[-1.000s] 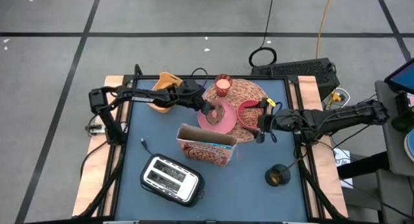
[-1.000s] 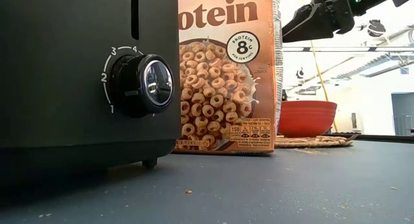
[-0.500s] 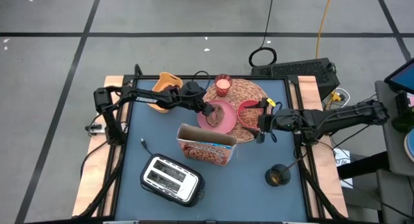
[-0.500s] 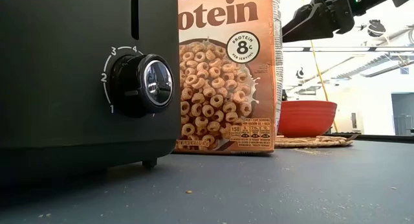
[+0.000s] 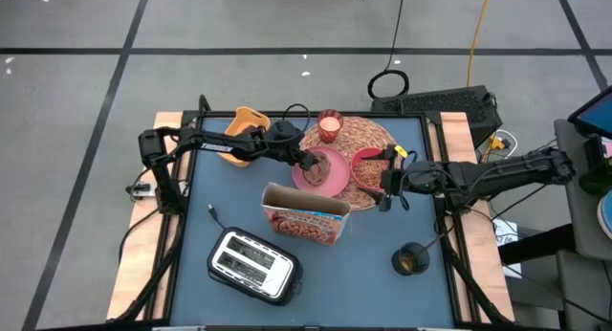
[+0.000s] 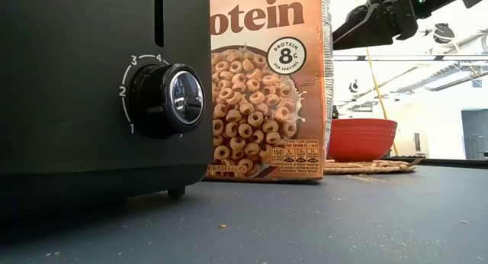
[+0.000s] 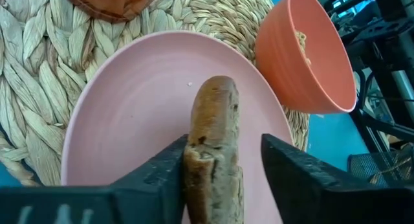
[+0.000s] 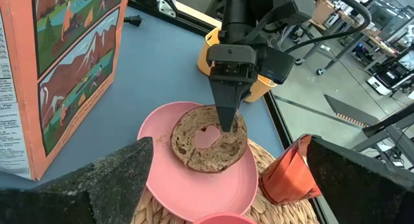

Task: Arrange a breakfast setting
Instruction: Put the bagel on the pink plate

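A round straw mat (image 5: pixel 375 130) lies at the table's far middle. On it are a pink plate (image 5: pixel 333 185), a red bowl (image 5: pixel 366 166) and a small glass (image 5: pixel 330 126). The brown cereal box (image 5: pixel 306 216) stands upright just in front of the plate. A bagel (image 8: pixel 206 141) sits on the plate (image 7: pixel 129 114). My left gripper (image 5: pixel 308 162) is open around the bagel's edge (image 7: pixel 217 153). My right gripper (image 5: pixel 385 189) hovers open beside the bowl, holding nothing. My left gripper comes slanting down from the table's left side, with one finger on each flat side of the bagel's rim. One finger (image 7: pixel 169 172) lies against the bagel's side (image 7: pixel 194 166); the other finger (image 7: pixel 284 166) stands off with a clear gap. The bagel rests tilted on the plate.
A black and silver toaster (image 5: pixel 251 264) stands at the near left and fills the left of the low view (image 6: pixel 91 88). A yellow container (image 5: pixel 245 130) sits at the far left. A dark round object (image 5: pixel 411 259) lies near the right edge.
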Robot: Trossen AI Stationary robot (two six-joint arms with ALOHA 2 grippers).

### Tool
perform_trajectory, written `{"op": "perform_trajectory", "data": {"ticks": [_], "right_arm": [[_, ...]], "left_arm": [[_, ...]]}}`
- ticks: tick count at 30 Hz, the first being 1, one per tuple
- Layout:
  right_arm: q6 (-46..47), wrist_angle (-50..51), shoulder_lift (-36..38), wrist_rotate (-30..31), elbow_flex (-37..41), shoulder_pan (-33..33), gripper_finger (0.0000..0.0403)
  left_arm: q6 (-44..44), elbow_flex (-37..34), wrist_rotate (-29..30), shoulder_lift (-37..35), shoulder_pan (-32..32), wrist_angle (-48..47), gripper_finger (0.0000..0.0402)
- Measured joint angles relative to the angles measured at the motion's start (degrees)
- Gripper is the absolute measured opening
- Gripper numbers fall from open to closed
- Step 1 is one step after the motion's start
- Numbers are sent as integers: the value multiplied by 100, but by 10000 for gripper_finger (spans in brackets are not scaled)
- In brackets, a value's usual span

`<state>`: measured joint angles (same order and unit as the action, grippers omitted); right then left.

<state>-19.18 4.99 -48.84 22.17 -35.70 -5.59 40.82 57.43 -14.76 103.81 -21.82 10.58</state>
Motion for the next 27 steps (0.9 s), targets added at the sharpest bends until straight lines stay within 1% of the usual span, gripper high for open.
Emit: {"op": "perform_trajectory", "data": {"ticks": [3,6,9,15,19,24,27], "right_arm": [[0,0,0,0,0,-1,396],[0,0,0,0,0,-1,396],[0,0,0,0,0,-2,396],[2,0,0,1,0,-1,396],[1,4,0,0,0,-2,396],[0,1,2,2,0,0,396],[0,4,2,3,0,-1,396]], "left_arm": [[-129,0,-3,0,1,86,214],[-348,0,-11,0,43,334,224],[-363,0,-17,0,94,456,225],[-361,0,-66,0,129,372,225],[-391,-10,-85,-73,34,179,225],[-461,-8,-85,-197,-65,326,225],[-494,-2,-196,-238,-66,364,225]]}}
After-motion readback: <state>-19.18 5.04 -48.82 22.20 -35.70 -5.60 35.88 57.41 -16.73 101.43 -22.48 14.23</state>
